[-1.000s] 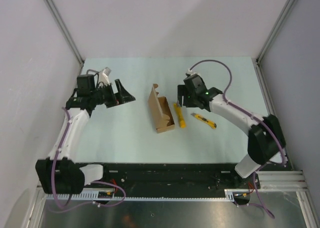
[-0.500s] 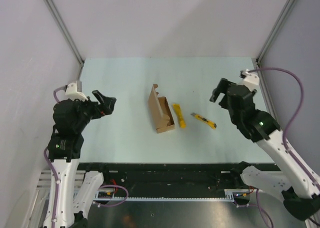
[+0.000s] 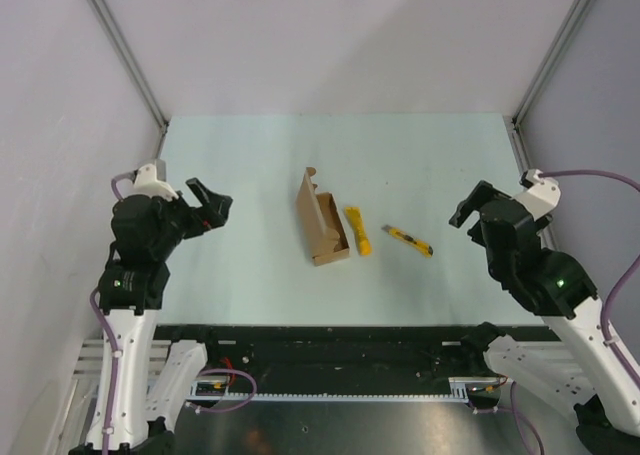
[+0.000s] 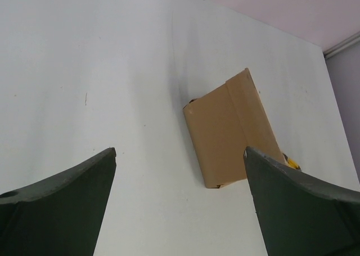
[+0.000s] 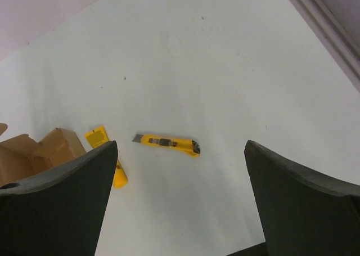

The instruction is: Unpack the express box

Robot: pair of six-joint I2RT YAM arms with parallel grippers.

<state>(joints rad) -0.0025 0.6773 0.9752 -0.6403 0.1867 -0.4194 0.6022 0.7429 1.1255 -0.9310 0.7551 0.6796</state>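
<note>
Both arms have pulled back from the express box [image 3: 322,223]: a second ago they flanked it closely, and now the left tool [image 3: 212,205] and the right tool [image 3: 470,207] hang well away on either side of it, jaws wide apart and empty. The box lies open on the counter [image 3: 250,155], with a yellow item [image 3: 358,231] just right of it and the utility knife [image 3: 409,240] beyond that. We therefore judge the unpacking finished.

Matt brown cardboard on the express box [image 3: 322,225], yellow plastic on the utility knife [image 3: 409,240], and the bench [image 3: 250,155] looks smooth, pale, matt.
</note>
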